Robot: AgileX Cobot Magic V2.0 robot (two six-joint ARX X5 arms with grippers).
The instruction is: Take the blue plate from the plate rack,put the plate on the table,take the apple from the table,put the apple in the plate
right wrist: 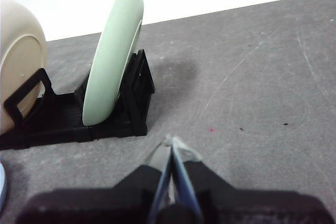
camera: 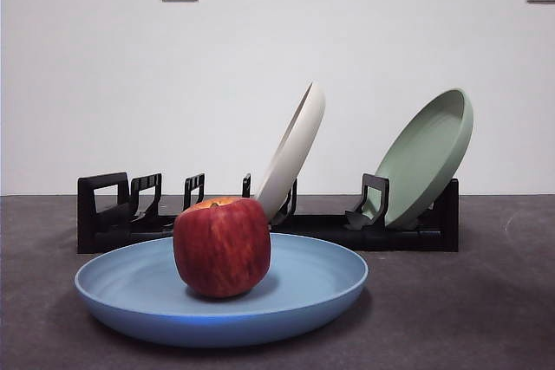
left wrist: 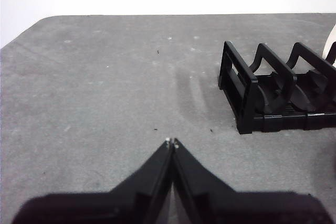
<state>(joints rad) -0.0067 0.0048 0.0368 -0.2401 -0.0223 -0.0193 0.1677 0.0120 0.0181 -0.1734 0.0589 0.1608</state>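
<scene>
The apple (camera: 222, 247) sits centred in the blue plate (camera: 121, 288), rack (camera: 104, 214) at twelve o'clock. Task looks complete, so left gripper (left wrist: 171, 141) and right gripper (right wrist: 172, 141) wait pinched together, empty

Apple on the blue plate

The red apple (camera: 222, 247) sits upright in the big blue plate (camera: 121, 288), flat on the grey counter (camera: 468, 309), with the black plate rack (camera: 102, 214) at 12 o'clock.
</scene>
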